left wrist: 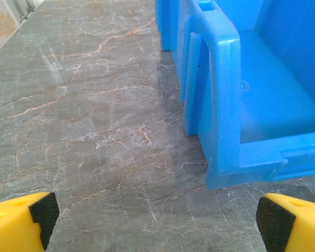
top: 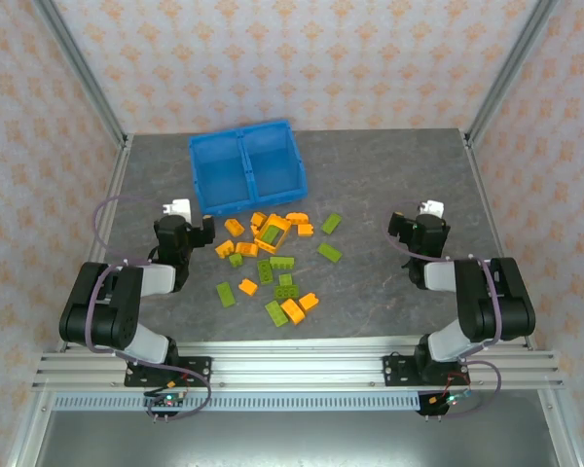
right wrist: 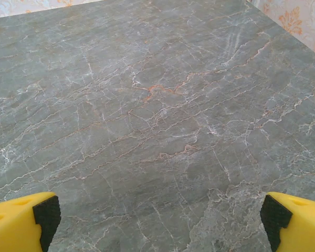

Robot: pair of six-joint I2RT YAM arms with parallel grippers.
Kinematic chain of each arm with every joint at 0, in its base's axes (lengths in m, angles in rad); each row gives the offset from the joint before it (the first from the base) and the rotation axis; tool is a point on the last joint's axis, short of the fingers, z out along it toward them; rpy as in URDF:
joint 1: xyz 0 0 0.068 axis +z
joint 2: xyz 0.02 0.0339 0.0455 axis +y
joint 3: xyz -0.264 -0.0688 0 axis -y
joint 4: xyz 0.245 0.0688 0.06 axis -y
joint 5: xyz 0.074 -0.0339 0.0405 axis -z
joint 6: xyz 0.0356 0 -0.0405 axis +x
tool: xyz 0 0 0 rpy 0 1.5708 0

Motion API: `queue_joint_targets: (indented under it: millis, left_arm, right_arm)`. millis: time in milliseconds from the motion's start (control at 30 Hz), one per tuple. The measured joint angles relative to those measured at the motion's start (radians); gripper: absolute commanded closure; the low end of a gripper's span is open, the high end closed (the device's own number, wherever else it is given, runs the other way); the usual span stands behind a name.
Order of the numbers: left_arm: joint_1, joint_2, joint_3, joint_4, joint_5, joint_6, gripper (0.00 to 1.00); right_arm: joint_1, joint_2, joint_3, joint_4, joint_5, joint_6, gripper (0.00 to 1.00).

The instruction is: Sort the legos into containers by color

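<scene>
The left claw (top: 179, 222) hangs wide open over the grey counter (top: 389, 165), holding nothing. In its wrist view, its 2 yellow fingertips (left wrist: 21, 220) stand far apart at the lower corners. The blue bin (top: 253, 201) sits just to the far right of this claw, and its near left corner (left wrist: 220, 94) rises close ahead on the right in that view. A middle wall splits the bin into a left compartment (top: 219, 165) and a right compartment (top: 273, 161).

The legos (top: 282, 263) lie scattered on the counter on the near side of the bin, between the 2 arms. Orange bricks (top: 293, 310) and olive-green bricks (top: 226, 294) are mixed together. The nearest of them lie just right of the left claw and well left of the right claw (top: 423, 222).

The right claw is also wide open and grips nothing. Its fingertips (right wrist: 21, 223) are spread over bare counter (right wrist: 157, 105).
</scene>
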Motion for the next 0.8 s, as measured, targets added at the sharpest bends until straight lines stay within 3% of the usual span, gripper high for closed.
queue_joint_targets:
  millis: [600,800]
  left_arm:
    - [0.000,0.000,0.000,0.000,0.000,0.000,0.00]
    - [-0.001,-0.001,0.008,-0.017,0.001,0.002,0.00]
  right_arm:
    - [0.000,-0.003,0.005,-0.017,0.000,0.000,0.01]
    - [0.021,-0.167,0.221,-0.416,0.072,0.106,0.01]
